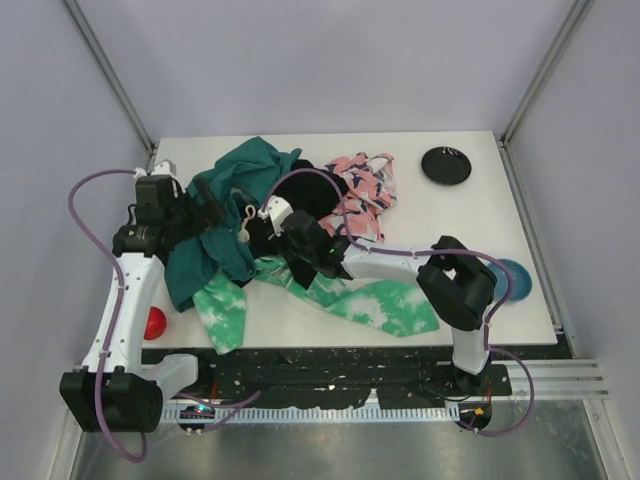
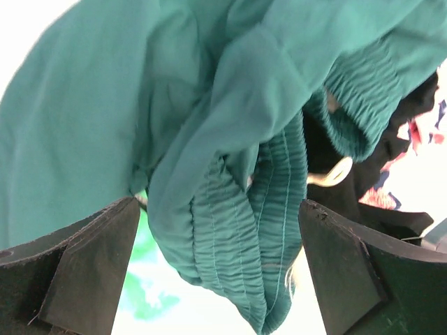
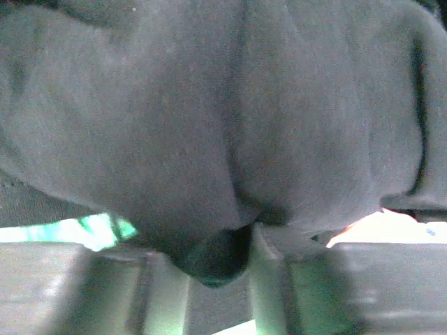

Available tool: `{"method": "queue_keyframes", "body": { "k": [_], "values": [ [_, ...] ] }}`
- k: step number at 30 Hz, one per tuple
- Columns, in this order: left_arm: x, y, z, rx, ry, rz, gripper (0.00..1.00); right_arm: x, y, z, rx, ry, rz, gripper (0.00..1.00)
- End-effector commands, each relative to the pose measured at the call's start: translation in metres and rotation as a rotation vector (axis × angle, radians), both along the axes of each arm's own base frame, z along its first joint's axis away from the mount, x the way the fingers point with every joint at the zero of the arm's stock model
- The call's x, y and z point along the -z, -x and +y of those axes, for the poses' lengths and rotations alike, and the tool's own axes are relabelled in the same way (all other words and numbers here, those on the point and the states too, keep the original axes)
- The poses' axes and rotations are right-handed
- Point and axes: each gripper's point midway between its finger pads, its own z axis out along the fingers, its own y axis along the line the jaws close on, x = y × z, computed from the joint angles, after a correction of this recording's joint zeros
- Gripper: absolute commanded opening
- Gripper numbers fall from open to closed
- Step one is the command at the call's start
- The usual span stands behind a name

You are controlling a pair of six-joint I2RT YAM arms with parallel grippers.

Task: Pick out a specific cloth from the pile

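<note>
The pile (image 1: 300, 215) lies mid-table: a teal cloth (image 1: 240, 190), a black cloth (image 1: 315, 195), a pink floral one (image 1: 365, 185) and a green-and-white tie-dye one (image 1: 375, 300). My right gripper (image 1: 283, 232) presses into the pile's middle. In the right wrist view the black cloth (image 3: 209, 118) fills the frame, and a fold of it sits pinched in the right gripper (image 3: 209, 258). My left gripper (image 1: 212, 205) is at the teal cloth. In the left wrist view the left gripper (image 2: 216, 223) stands wide open, with a ribbed teal fold (image 2: 237, 230) hanging loose between the fingers.
A black round dish (image 1: 446, 165) sits at the table's back right. A blue disc (image 1: 512, 280) lies by the right edge, partly behind my right arm. A red ball (image 1: 154, 323) rests near the front left edge beside my left arm.
</note>
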Motion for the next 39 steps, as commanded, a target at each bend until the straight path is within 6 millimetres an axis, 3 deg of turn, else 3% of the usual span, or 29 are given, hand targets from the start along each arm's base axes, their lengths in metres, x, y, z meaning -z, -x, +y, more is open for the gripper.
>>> {"method": "queue_keyframes", "body": {
  "k": [1, 2, 5, 7, 10, 17, 21, 30, 31, 35, 39],
  "values": [
    [0.006, 0.009, -0.028, 0.100, 0.085, -0.064, 1.00, -0.035, -0.008, 0.006, 0.035, -0.078, -0.036, 0.12],
    [0.010, 0.010, -0.033, 0.122, 0.097, -0.064, 1.00, -0.053, -0.006, 0.000, 0.049, -0.088, -0.047, 0.05],
    [0.029, 0.010, -0.043, 0.145, 0.109, -0.043, 1.00, -0.097, -0.001, -0.021, 0.086, -0.110, -0.085, 0.05],
    [0.042, 0.008, -0.051, 0.169, 0.113, -0.008, 0.99, -0.130, 0.004, -0.050, 0.148, -0.089, -0.116, 0.06],
    [0.063, 0.004, -0.058, 0.172, 0.109, 0.064, 1.00, -0.204, 0.013, -0.088, 0.214, -0.152, -0.208, 0.05],
    [0.089, -0.005, -0.055, 0.132, 0.097, 0.148, 1.00, -0.355, 0.032, -0.191, 0.432, -0.269, -0.485, 0.05],
    [0.099, -0.006, -0.055, 0.134, 0.096, 0.182, 1.00, -0.417, 0.047, -0.235, 0.529, -0.347, -0.575, 0.05],
    [0.111, -0.008, -0.053, 0.124, 0.078, 0.228, 1.00, -0.505, 0.072, -0.311, 0.719, -0.423, -0.696, 0.05],
    [0.112, -0.008, -0.053, 0.122, 0.078, 0.231, 1.00, -0.507, 0.069, -0.311, 0.736, -0.409, -0.701, 0.05],
    [0.112, -0.007, -0.052, 0.125, 0.074, 0.236, 1.00, -0.530, 0.073, -0.346, 0.870, -0.348, -0.744, 0.05],
    [0.107, -0.006, -0.055, 0.135, 0.079, 0.222, 1.00, -0.525, 0.069, -0.395, 1.056, -0.259, -0.762, 0.05]
  ]
}}
